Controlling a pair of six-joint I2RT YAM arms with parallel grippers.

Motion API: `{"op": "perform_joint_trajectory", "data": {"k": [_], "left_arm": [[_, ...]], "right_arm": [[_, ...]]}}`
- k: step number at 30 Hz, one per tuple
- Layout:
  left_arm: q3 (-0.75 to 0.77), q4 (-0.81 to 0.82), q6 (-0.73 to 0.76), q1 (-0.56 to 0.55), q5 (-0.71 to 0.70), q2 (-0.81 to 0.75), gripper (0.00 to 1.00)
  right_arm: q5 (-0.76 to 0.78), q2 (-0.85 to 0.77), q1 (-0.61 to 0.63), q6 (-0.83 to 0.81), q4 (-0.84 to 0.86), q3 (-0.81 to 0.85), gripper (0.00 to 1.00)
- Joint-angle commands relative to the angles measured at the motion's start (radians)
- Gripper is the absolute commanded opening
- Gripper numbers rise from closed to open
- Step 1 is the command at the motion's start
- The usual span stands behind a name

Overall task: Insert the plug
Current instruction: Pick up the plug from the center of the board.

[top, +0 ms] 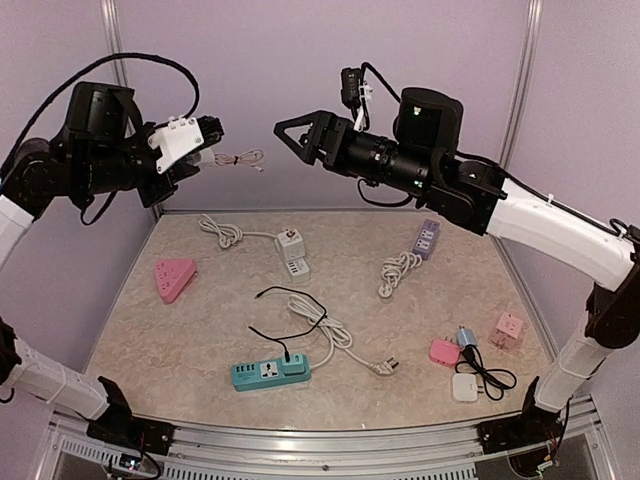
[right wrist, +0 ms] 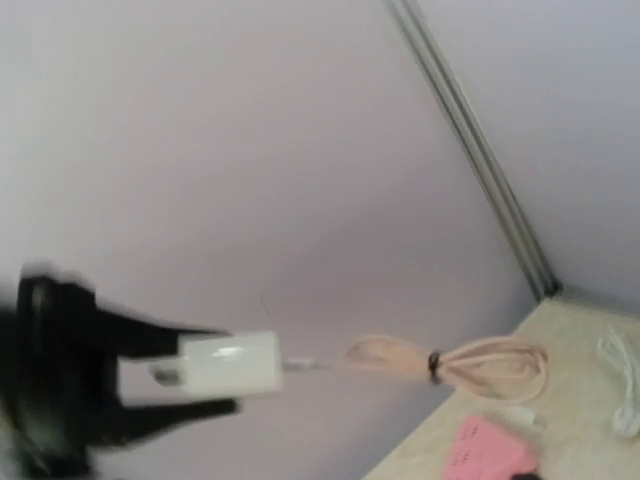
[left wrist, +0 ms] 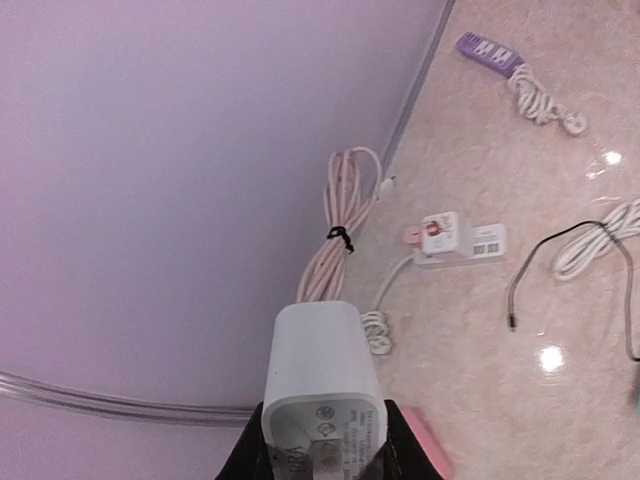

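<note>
On the beige speckled counter (top: 200, 330), a teal plastic power strip (top: 270, 372) lies front centre, a pink triangular socket block (top: 175, 277) left, a lilac power strip (top: 427, 238) back right.

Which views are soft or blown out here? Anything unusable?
Right wrist: motion-blurred, with the left gripper and its white charger smeared and the pink cable bundle soft. Left wrist: sharp, with a few small glare spots on the table. Top external: evenly lit and crisp, soft shadows only.
</note>
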Motion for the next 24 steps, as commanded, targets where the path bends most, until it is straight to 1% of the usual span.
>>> {"op": "perform_joint_trajectory", "data": {"k": [1,2,4,6,7,9,11,13,16,19,22,24], "left_arm": [[-0.305,0.439,0.578,-0.101,-0.578,-0.083,0.0],[-0.402,0.588,0.723,-0.116,-0.609,-0.137,0.0],[-0.607,0.895,0.998,-0.132,-0.584,-0.215,0.0],[-0.814,1.17,1.248,-0.133,-0.453,-0.312,0.0],[-0.912,1.272,1.361,-0.131,-0.368,-0.359,0.0],[-1.056,1.412,1.508,-0.124,-0.162,-0.435,0.0],[-1.144,1.499,1.591,-0.12,-0.056,-0.477,0.0],[-1.205,1.599,1.644,-0.109,0.007,-0.488,0.0],[-1.272,1.699,1.701,-0.085,0.089,-0.473,0.0],[-1.289,1.723,1.708,-0.078,0.112,-0.464,0.0],[-1.298,1.72,1.706,-0.075,0.116,-0.462,0.0],[-1.303,1.722,1.709,-0.074,0.123,-0.459,0.0]], "right_arm": [[-0.006,0.06,-0.019,0.211,-0.265,0.14,0.75],[-0.019,0.077,-0.019,0.219,-0.281,0.166,0.75],[-0.053,0.091,-0.019,0.227,-0.274,0.177,0.74],[-0.102,0.105,-0.019,0.22,-0.247,0.18,0.74],[-0.128,0.113,-0.019,0.213,-0.236,0.183,0.73],[-0.182,0.131,-0.018,0.197,-0.222,0.195,0.73],[-0.225,0.155,-0.014,0.187,-0.23,0.21,0.74],[-0.263,0.181,-0.01,0.19,-0.238,0.218,0.74],[-0.325,0.23,-0.009,0.2,-0.258,0.238,0.75],[-0.382,0.268,-0.005,0.184,-0.262,0.264,0.75],[-0.472,0.295,0.0,0.199,-0.184,0.272,0.67],[-0.515,0.319,0.002,0.214,-0.161,0.298,0.63]]}}
